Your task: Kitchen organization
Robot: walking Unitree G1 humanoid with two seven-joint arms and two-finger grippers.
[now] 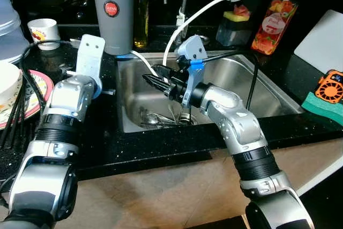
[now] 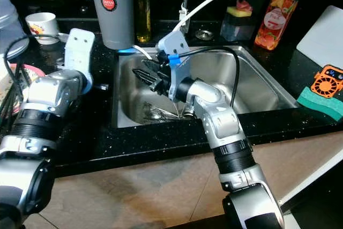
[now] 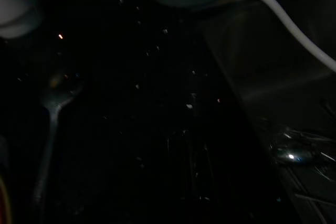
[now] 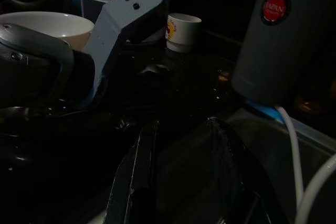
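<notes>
My right gripper (image 2: 143,74) hangs over the steel sink (image 2: 257,87) — fingers a little apart, pointing toward nine o'clock, holding nothing. Cutlery (image 2: 161,113) lies on the basin floor at six o'clock from it. The grey canister (image 2: 111,9) (red round badge) stands at eleven o'clock — a white cable (image 2: 206,4) arcs above. My left arm (image 2: 51,92) moves over the black counter (image 2: 102,132).

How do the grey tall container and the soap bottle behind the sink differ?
The grey container is opaque, plain grey with one round red badge, and the taller and wider; the soap bottle is see-through, orange-red with a fruit print, and slimmer. The container stands at the sink's left back corner, the bottle at its right back corner with a white pump on top. Both stand upright on the black counter.
</notes>
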